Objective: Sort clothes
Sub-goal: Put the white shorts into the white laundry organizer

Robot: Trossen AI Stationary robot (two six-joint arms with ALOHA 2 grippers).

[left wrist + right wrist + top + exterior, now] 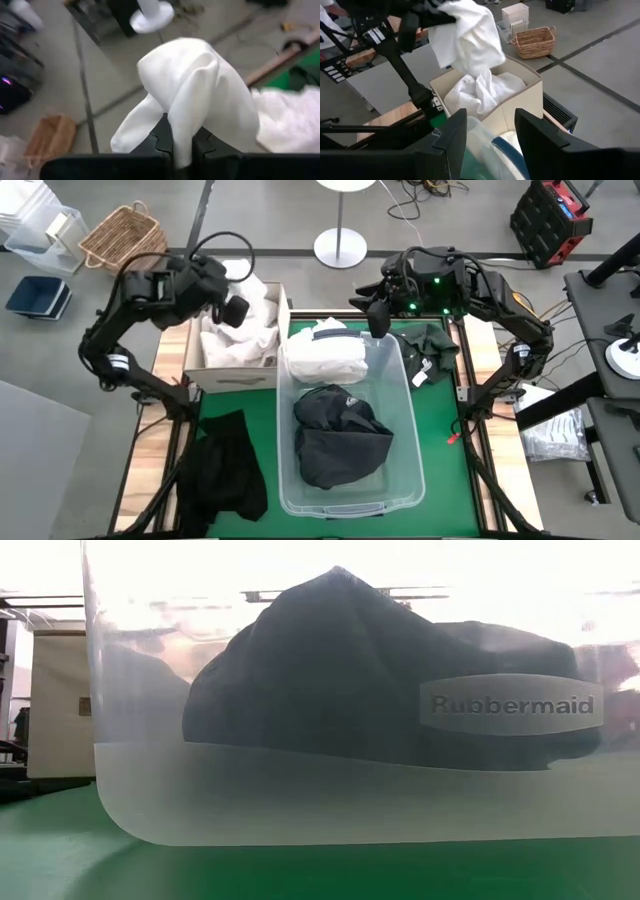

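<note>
While the left end effector (182, 145) hangs above the cardboard box (232, 372) at the counter's far left, its fingers are clamped on a white garment (200, 95) that droops over the box opening. Other white clothes (480, 92) already lie in that box. Just right of it, touching its wall, the clear tub (400, 490) fills the middle of the green counter (440, 430) and holds a white bundle (325, 355) at its far end and a black garment (335, 435) nearer. Open counter remains at the near left, where a black garment (225, 470) lies, and at the far right, where a dark green garment (430, 345) sits. The right end effector (490, 135) hovers over the tub's far rim, fingers apart and empty. Only the low view shows the tub's brand label (512, 705).
</note>
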